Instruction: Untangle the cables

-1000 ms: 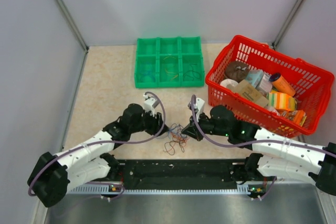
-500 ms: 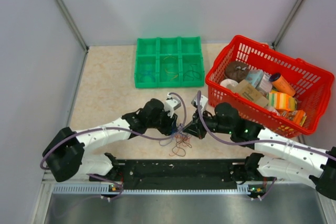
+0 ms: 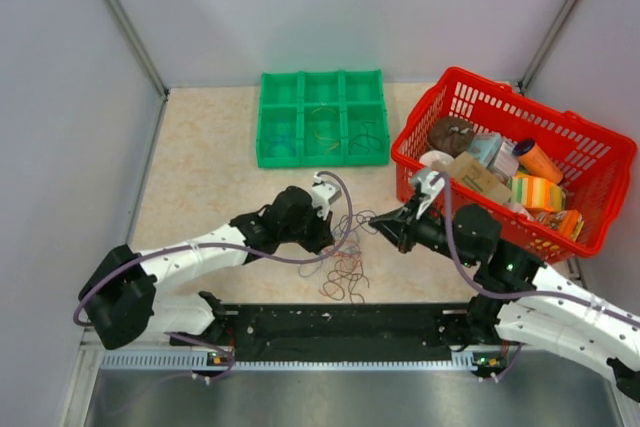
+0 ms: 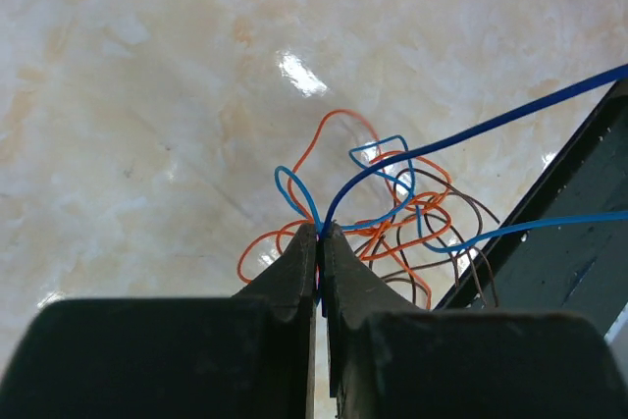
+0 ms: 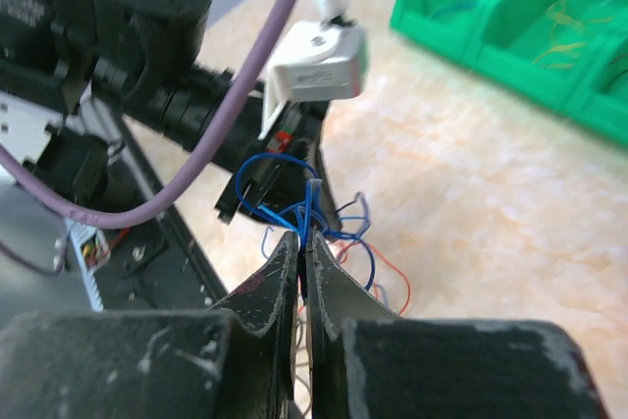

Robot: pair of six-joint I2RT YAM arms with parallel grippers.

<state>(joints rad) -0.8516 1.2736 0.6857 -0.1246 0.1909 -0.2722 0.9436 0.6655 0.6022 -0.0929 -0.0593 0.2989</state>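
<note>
Two hands are closed on the cables (image 3: 345, 269). The left hand (image 3: 333, 238) pinches a blue strand (image 4: 461, 136) at its fingertips. The right hand (image 3: 379, 223) is clamped on blue wire too. The tangle lies on the surface (image 3: 200, 182) in front of the tray (image 3: 322, 160), on the side nearer the arm bases. The hands sit on either side of the tangle, a little apart.

Procedure, as I judge it:
1. I would draw the hands apart slowly, along the line of the strand.
2. I would watch the orange loops (image 4: 341, 111). If the whole bundle lifts with the strand, I would stop and regrip nearer the knot.
3. I would hold the pinch firm, since wire this thin is likely to slip.

View notes:
- The top view gives the full spread of loops and the spacing of the hands, but not the colour each one holds.
- The left wrist view shows the jaws shut on blue, with orange and brown loops beyond them.
- The right wrist view shows blue loops bunched at the fingertips. I cannot tell whether one wire or several are pinched.
</note>
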